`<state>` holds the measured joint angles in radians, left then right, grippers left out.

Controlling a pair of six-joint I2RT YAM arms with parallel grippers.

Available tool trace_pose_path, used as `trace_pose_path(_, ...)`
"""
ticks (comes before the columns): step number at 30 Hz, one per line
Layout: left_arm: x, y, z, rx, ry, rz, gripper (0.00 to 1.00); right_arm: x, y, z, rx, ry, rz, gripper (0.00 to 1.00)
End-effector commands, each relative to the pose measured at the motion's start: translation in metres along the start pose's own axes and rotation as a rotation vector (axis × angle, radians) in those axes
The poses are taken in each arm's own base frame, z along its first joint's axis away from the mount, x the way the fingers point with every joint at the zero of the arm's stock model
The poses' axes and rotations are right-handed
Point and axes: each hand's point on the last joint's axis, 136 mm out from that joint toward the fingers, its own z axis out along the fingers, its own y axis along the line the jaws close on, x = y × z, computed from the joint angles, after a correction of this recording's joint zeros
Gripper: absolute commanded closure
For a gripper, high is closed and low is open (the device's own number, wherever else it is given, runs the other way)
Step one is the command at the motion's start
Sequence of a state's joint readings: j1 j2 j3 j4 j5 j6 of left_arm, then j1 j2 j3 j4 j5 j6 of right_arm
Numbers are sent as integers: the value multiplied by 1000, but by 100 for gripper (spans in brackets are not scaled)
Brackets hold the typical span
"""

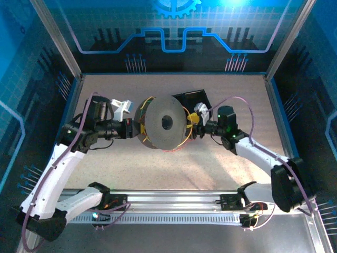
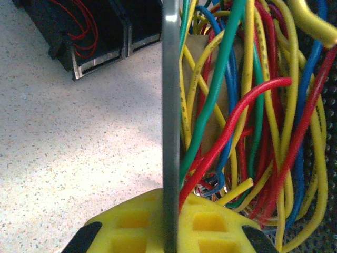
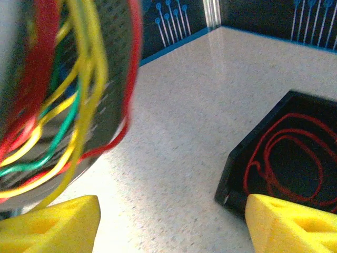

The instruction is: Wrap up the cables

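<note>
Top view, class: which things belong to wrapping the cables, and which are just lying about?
Job: cables; spool; left gripper, shut on the spool's rim; right gripper, open; tray with more cables.
Lying about: purple arm leads; rail.

A speckled beige table (image 1: 221,168) carries a black tray (image 1: 190,99) holding red cables (image 3: 287,158).
</note>
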<state>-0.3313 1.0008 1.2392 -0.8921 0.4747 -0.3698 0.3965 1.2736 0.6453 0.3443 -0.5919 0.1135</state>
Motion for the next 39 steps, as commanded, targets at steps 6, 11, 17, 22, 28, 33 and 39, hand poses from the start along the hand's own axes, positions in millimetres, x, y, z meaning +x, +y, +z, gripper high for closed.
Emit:
trace_pose_path(6,-58,12,-26,-143,-243,8,100,30,-5,-16,47,47,267,1)
trace_pose_path(11,-62,32,-34,-252,-301,5,100,31,-30,-35,231,105,422,0)
trace_pose_path(17,-67,67,-40,-426,-373,-27,100,20,-78,-70,514,55,632,0)
trace_pose_path(22,-65,100,-20,-554,-347,-41,100,-16,-78,-79,253,-214,659,4)
trace_pose_path(28,-60,128,13,-630,-293,-50,100,-12,-66,-23,322,110,525,28)
trace_pose_path(33,-50,149,38,-687,-212,-54,100,6,-67,25,385,370,438,41)
trace_pose_path(39,-42,154,53,-721,-112,-48,100,35,-82,74,390,599,383,62)
